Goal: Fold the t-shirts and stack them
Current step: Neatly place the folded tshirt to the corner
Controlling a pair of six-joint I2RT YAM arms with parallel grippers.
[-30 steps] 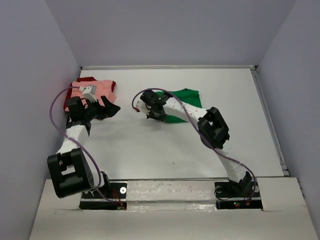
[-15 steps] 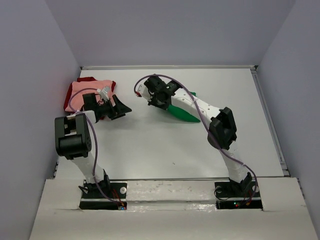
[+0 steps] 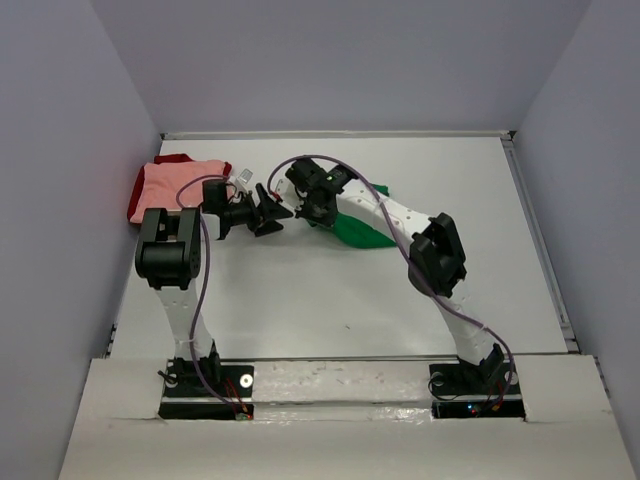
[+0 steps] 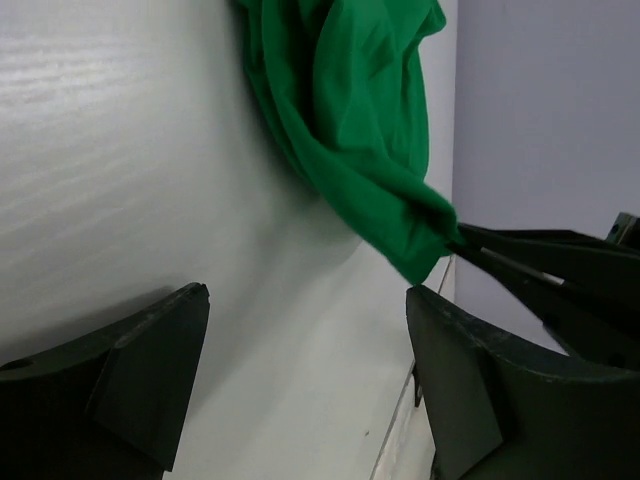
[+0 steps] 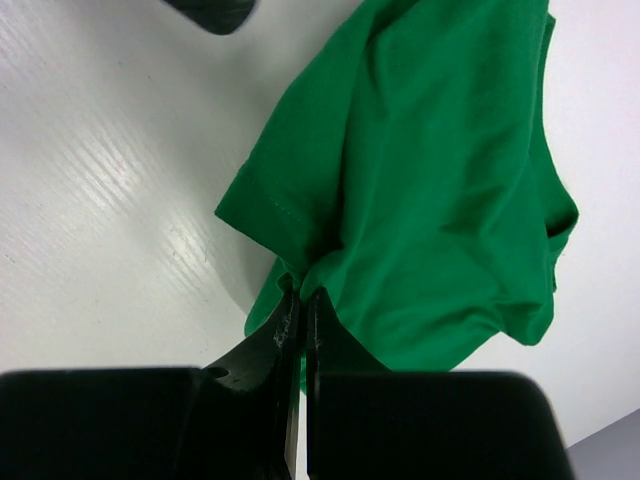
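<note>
The bright green t-shirt (image 3: 362, 226) (image 5: 440, 190) (image 4: 350, 110) hangs bunched over the middle of the white table, lifted by one pinched edge. My right gripper (image 3: 312, 205) (image 5: 303, 295) is shut on that edge. My left gripper (image 3: 270, 212) (image 4: 305, 300) faces it from the left, wide open and holding nothing, its fingers (image 4: 150, 370) just short of the dangling green tip. A folded salmon pink t-shirt (image 3: 180, 184) lies on a dark red t-shirt (image 3: 170, 159) in the far left corner.
Grey walls (image 3: 90, 150) close in the table (image 3: 300, 290) on the left, back and right. Both arm bases (image 3: 205, 385) stand at the near edge. A purple cable (image 3: 400, 245) loops along the right arm.
The left arm has swung right from the pink stack toward the green t-shirt. The right gripper has lifted the green shirt up, bunching it.
</note>
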